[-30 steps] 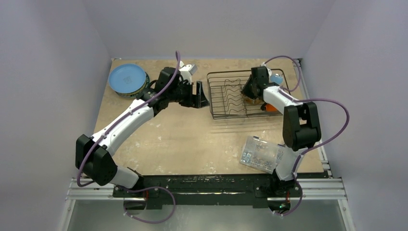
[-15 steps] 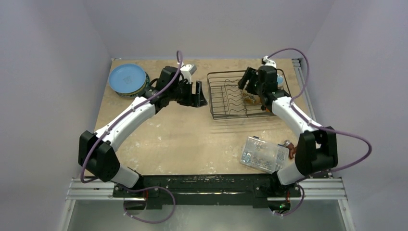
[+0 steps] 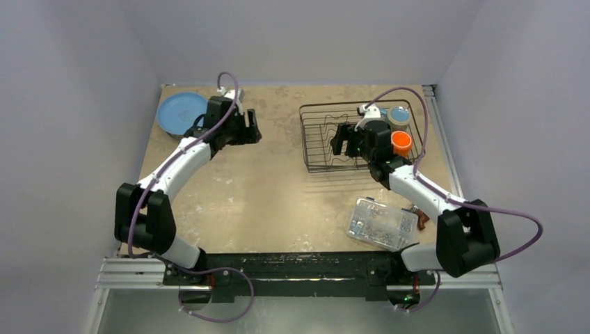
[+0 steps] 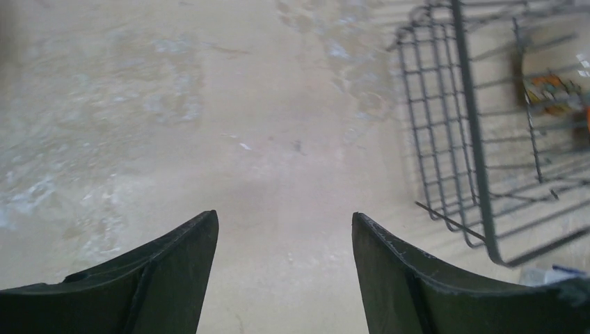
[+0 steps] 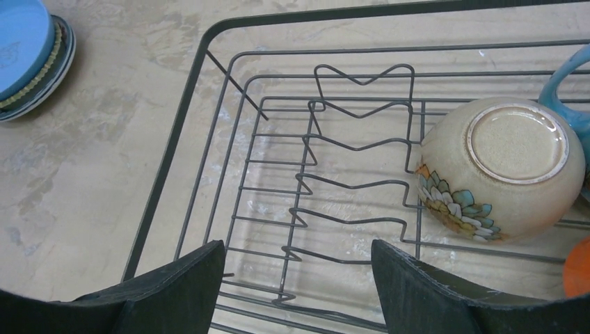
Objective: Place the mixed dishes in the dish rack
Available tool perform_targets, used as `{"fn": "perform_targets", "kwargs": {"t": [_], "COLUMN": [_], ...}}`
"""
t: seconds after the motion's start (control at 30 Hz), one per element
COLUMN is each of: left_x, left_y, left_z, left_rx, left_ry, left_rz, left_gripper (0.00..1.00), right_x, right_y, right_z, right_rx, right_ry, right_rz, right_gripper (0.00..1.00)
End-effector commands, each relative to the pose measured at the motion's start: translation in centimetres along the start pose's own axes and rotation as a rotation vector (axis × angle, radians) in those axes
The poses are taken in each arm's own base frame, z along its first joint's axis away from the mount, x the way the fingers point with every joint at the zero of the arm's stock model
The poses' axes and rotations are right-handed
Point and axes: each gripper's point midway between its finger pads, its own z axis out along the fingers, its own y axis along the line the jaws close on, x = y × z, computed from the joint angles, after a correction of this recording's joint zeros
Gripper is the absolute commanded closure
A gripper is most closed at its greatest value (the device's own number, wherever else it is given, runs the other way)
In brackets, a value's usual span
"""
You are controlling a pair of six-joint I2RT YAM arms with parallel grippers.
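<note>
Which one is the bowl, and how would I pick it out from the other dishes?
Look to the black wire dish rack at the table's far right. Beside its wavy dividers a bowl lies upside down, foot ring up. Unlike the plain orange cup and light-blue mug beside it, it is cream with painted flowers.

I am standing in a robotics lab cell. Plain pale-violet panels close in a scuffed tan tabletop on three sides. A left arm and a right arm, both white and black, are bolted to an aluminium rail at the near edge, with purple cables looping off them. A clear plastic box of small parts lies near a wire dish rack.
</note>
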Motion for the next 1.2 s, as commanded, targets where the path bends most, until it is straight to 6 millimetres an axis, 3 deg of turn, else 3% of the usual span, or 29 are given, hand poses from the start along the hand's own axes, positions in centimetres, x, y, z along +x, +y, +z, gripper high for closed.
{"fn": "perform_targets", "kwargs": {"t": [0.0, 0.2, 0.37, 0.6, 0.73, 0.83, 0.97, 1.17], "left_x": [-3.8, -5.7, -6.8, -6.5, -6.0, -4.3, -2.9, -3.0], "left_y": [5.5, 12.9, 17.8, 22.9, 26.1, 28.6, 30.6, 31.3], "left_z": [-1.2, -2.5, -1.8, 0.6, -0.3, -1.6, -2.3, -0.5], "left_rx": [-0.088, -0.184, -0.175, -0.233, -0.407, -0.588, -0.709, -0.678], "left_ry": [-0.155, -0.233, -0.283, -0.340, -0.377, -0.360, -0.339, -0.325], "left_rz": [-0.182, -0.434, -0.662, -0.904, -0.927, -0.987, -1.062, -1.101], "left_gripper": [0.30, 0.23, 0.26, 0.38, 0.39, 0.39, 0.41, 0.43], "right_x": [-2.6, -3.1, -3.3, -3.6, -3.5, -3.5, -3.3, -3.1], "right_y": [1.1, 1.6, 1.7, 1.0, 0.8, 0.8, 0.8, 1.0], "right_z": [0.3, 0.0, -0.1, -0.2, -0.2, -0.1, 0.2, 0.5], "right_rx": [-0.061, -0.099, -0.089, -0.047, -0.037, -0.036, -0.038, -0.047], "right_ry": [-0.123, -0.186, -0.193, -0.196, -0.192, -0.185, -0.172, -0.158], "right_rz": [-0.051, -0.061, -0.079, -0.101, -0.109, -0.110, -0.114, -0.116], "right_gripper": [0.23, 0.23, 0.23, 0.23, 0.24, 0.24, 0.25, 0.26]}}
